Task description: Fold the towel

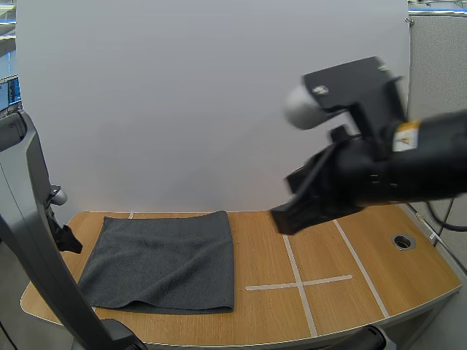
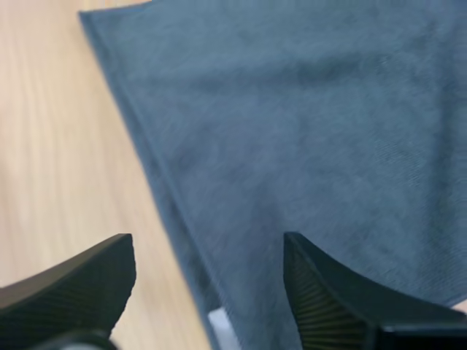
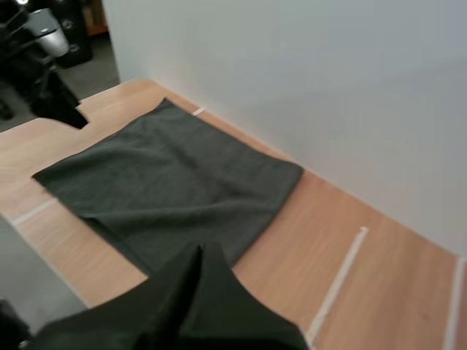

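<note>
Right claw (image 3: 202,257), pressed together, covers part of the towel (image 3: 175,182); left claw (image 2: 209,244) spread over its edge.

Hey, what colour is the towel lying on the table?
The towel is plain dark grey, no pattern; it shows best in the high view.

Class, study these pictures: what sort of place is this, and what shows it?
Probably a robotics test bench: a wooden table marked with white tape lines, a black robot arm over it, and one grey towel laid out.
</note>
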